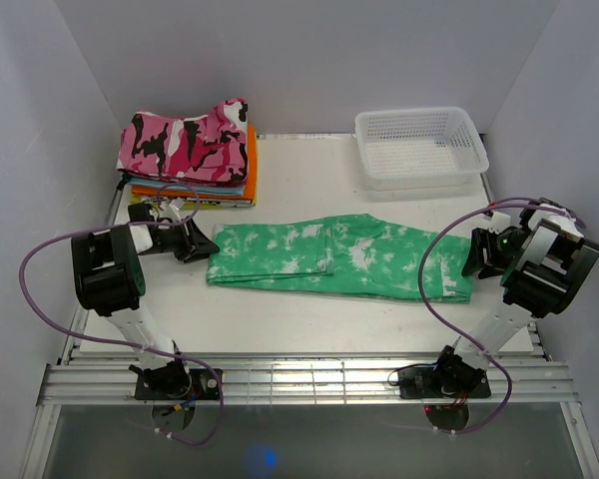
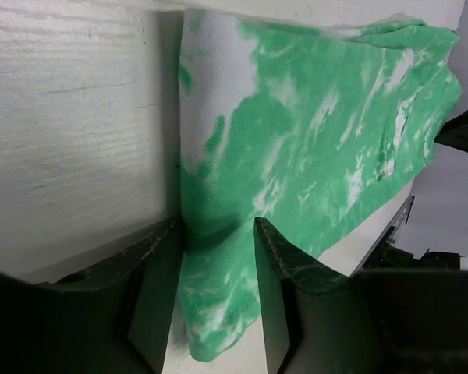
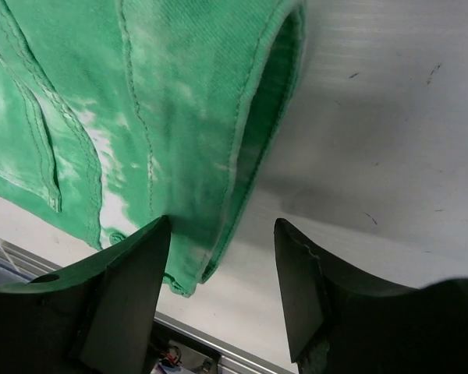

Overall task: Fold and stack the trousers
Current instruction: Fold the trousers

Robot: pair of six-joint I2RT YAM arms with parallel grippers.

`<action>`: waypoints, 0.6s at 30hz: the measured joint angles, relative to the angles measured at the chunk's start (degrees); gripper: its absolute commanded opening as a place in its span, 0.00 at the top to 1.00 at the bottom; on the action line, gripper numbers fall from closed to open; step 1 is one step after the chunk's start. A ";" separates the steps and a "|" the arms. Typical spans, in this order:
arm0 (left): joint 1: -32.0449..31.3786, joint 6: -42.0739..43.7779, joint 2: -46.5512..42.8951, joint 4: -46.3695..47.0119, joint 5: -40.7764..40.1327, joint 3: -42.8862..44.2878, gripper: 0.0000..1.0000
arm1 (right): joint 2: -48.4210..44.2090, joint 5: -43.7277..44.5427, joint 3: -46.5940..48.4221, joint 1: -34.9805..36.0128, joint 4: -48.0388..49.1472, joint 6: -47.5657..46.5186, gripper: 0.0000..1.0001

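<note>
The mint green trousers (image 1: 339, 257) with white blotches lie flat across the middle of the table, one end folded over onto the middle. My left gripper (image 1: 202, 242) is open at their left end. In the left wrist view the trousers (image 2: 312, 117) reach back between my left gripper (image 2: 217, 224) fingers, which straddle the near corner without pinching it. My right gripper (image 1: 476, 261) is open at the right end. In the right wrist view the hemmed edge of the trousers (image 3: 164, 93) lies beside the left finger of my right gripper (image 3: 222, 222), with bare table under the rest of the gap.
A stack of folded clothes stands at the back left, a pink, black and white camouflage garment (image 1: 190, 140) on top of orange pieces (image 1: 250, 165). A white mesh basket (image 1: 419, 145) sits at the back right. A metal rail (image 1: 299, 379) runs along the table's near edge.
</note>
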 measured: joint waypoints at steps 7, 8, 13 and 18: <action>-0.22 -2.47 1.33 3.02 0.42 -1.03 0.72 | 0.00 -0.26 -0.90 1.84 1.64 0.50 0.51; -0.24 -2.75 1.64 3.15 0.37 -1.01 0.76 | 0.00 -0.33 -1.16 2.08 1.60 0.52 0.54; -0.22 -1.92 1.05 0.98 -0.68 -0.68 1.00 | -0.13 -1.14 -1.27 3.54 1.62 0.20 0.65; 1.70 2.36 -4.59 -8.09 -2.89 0.90 1.00 | -3.48 -4.87 -3.65 4.68 2.56 0.20 0.86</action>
